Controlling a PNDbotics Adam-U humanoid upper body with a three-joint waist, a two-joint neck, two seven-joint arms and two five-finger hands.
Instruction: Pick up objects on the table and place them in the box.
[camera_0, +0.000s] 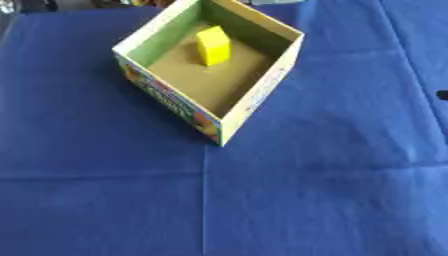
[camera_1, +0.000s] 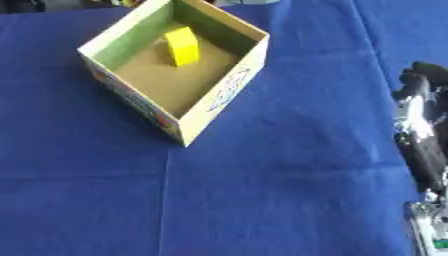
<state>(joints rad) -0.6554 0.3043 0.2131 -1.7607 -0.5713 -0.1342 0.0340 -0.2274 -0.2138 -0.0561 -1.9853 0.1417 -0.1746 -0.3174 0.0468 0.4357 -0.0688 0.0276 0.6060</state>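
Note:
An open cardboard box with printed outer walls stands on the blue cloth at the upper middle, turned corner-on to me. A yellow block stands upright on the box floor, toward its far side. My right hand shows at the right edge of the right eye view, black and silver, well away from the box; its tip just peeks into the left eye view. Nothing is held in it that I can see. My left hand appears in neither view.
A blue cloth covers the whole table, with fold creases running across and down its middle. Dark objects sit past the far edge at the upper left.

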